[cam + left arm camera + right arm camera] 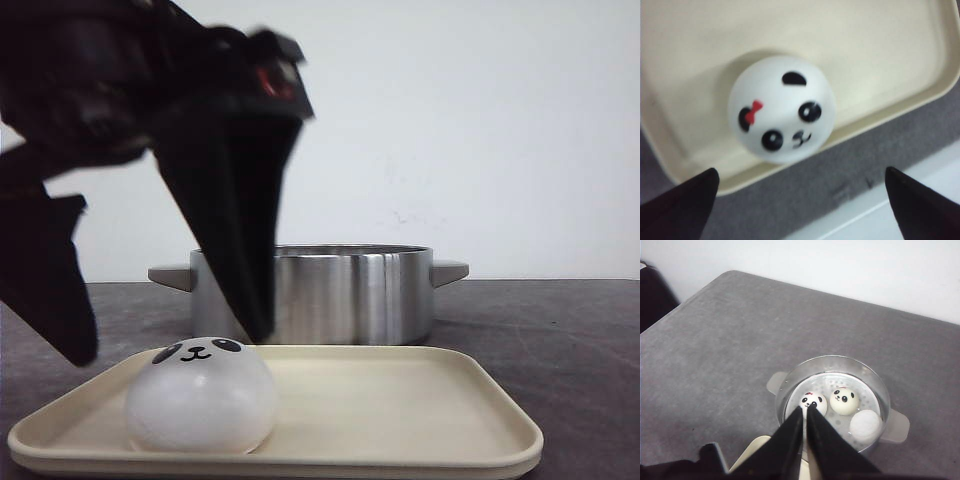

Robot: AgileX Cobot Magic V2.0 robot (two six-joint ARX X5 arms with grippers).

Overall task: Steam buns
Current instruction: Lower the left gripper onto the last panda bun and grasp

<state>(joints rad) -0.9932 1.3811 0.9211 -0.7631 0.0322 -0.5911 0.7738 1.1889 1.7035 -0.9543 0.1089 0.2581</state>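
One white panda bun (pixel 200 396) sits at the near left of a cream tray (pixel 420 420). My left gripper (pixel 170 345) is open, its black fingers spread above and to either side of this bun without touching it. In the left wrist view the bun (pixel 781 109), with a red bow, lies just beyond the open gripper (pixel 800 177) near the tray's (pixel 880 60) rim. Three more buns (pixel 813 402), (pixel 844 400), (pixel 866 425) lie in a steel steamer pot (pixel 790 375). My right gripper (pixel 805 410) is shut and empty, high above the pot's near side.
The pot (pixel 330 290) stands just behind the tray on a grey tabletop (pixel 560 340). It has two side handles (pixel 448 270). A white wall is behind. The table's white front edge (pixel 920 200) shows in the left wrist view.
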